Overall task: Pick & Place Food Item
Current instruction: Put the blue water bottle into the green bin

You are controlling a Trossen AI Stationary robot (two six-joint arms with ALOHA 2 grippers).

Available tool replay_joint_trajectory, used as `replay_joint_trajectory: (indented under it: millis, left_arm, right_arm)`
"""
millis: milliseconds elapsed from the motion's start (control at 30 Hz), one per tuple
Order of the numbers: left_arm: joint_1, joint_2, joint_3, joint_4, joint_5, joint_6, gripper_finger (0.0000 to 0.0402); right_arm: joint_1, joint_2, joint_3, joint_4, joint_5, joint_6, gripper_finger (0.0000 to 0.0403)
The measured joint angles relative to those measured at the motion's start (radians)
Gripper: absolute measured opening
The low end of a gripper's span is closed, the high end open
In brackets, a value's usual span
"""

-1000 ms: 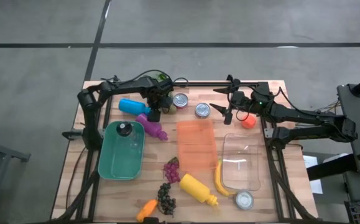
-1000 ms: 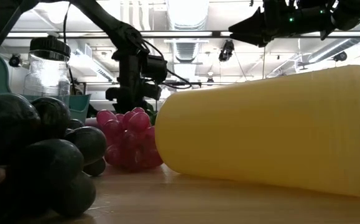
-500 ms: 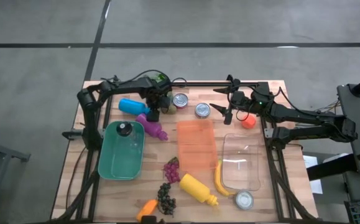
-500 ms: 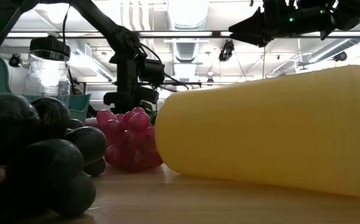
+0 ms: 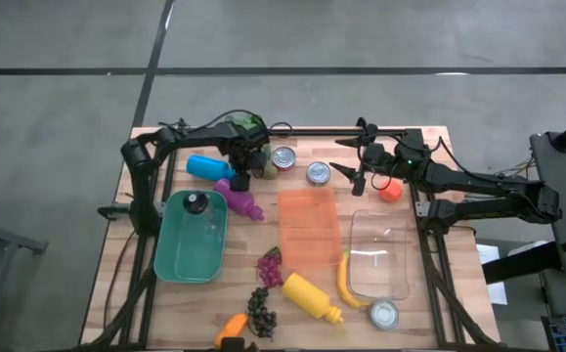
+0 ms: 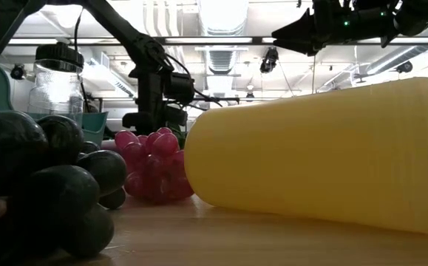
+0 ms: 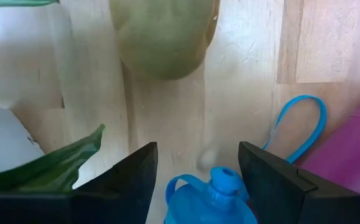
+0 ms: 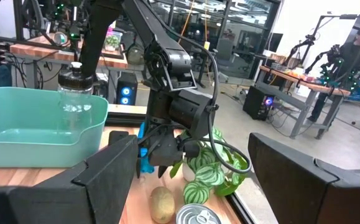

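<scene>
Near edge of the table [image 5: 165, 303]: a yellow bottle [image 5: 312, 296] on its side, dark grapes [image 5: 260, 311], red grapes [image 5: 270, 266], a banana [image 5: 345, 281]. None of it is being touched.

Mid table: teal tub [image 5: 165, 240] with a jar inside, an orange tray [image 5: 309, 227], a clear container [image 5: 380, 254]. Any of these could be the drop point; I cannot tell which.

Toward the far edge, the work zone. The left gripper [image 5: 240, 174] hangs low over the cap end of the blue bottle [image 5: 204, 167], with a purple bottle [image 5: 241, 200] just beside it. Its fingers [image 7: 130, 180] stand apart and hold nothing. The food item, a green-brown kiwi-like fruit [image 7: 164, 37], lies on bare wood just ahead of them, near a tin can [image 5: 283, 157] and some plant leaves.

The right gripper [image 5: 346, 171] hovers by the second can [image 5: 319, 173], fingers spread, empty, waiting.

My read: this is the approach step, with the pick not yet made. Next I need to carry the left gripper forward past the bottle cap, centre the fruit between the fingers, lower, then close. Clipping the blue bottle or the leaves on the way in is the main risk.
</scene>
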Motion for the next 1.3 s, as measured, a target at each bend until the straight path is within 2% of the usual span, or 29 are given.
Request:
replay_joint_trajectory:
  millis: [1000,1133,1300]
  left_arm:
    - [0.019,0.0,-0.066,0.05,0.0,0.007,0.0229]
    - [0.021,0.0,-0.071,0.057,0.0,0.007,0.0212]
    - [0.022,0.0,-0.072,0.057,0.0,0.012,0.0167]
  right_arm:
    - [0.0,0.0,0.0,0.0,0.0,0.0,0.0305]
    - [0.0,0.0,0.0,0.0,0.0,0.0,0.0305]
    - [0.0,0.0,0.0,0.0,0.0,0.0,0.0305]
